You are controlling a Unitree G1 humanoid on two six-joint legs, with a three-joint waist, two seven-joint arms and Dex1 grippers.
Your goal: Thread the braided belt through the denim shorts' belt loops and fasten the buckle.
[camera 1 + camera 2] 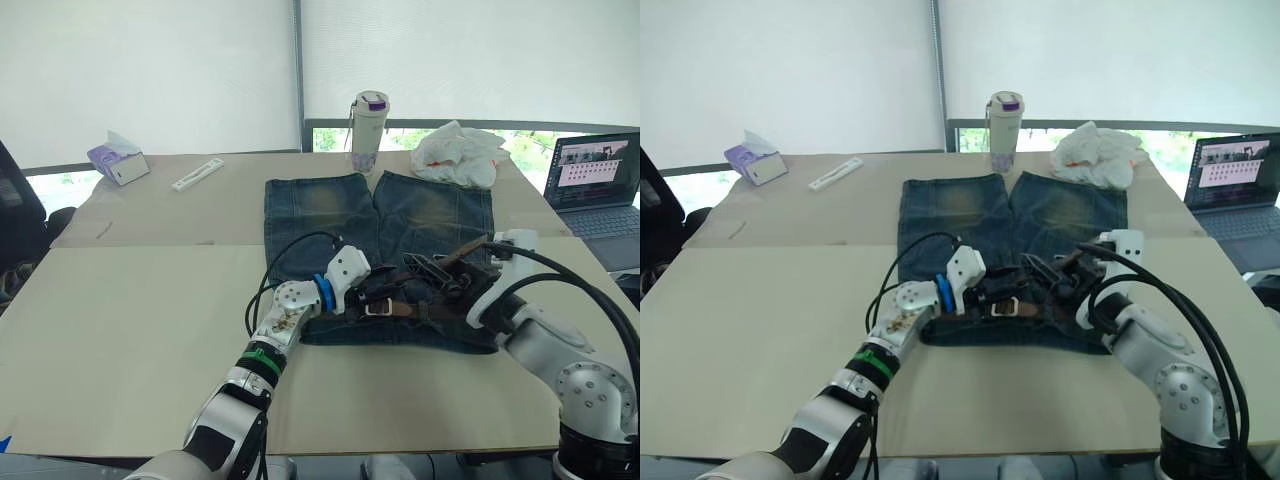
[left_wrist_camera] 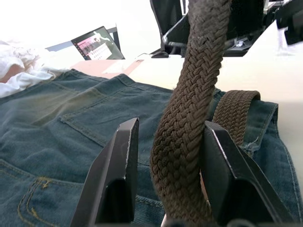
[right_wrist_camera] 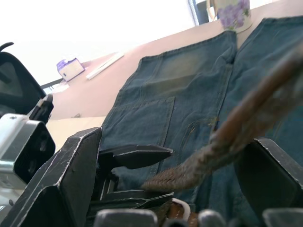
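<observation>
Braided belt (image 1: 400, 306) lying crosswise along denim shorts' (image 1: 340, 205) waistband, left gripper's (image 2: 165, 189) jaws parted around it, right gripper's (image 3: 165, 198) jaws wide open.

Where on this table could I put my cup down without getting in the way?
The table is bare left of the denim shorts, short of the tissue box. It is crowded at the waistband, where both grippers work the braided belt.

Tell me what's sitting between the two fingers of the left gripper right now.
In the left wrist view, the braided belt runs up between the left gripper's open fingers, over the denim shorts.
</observation>
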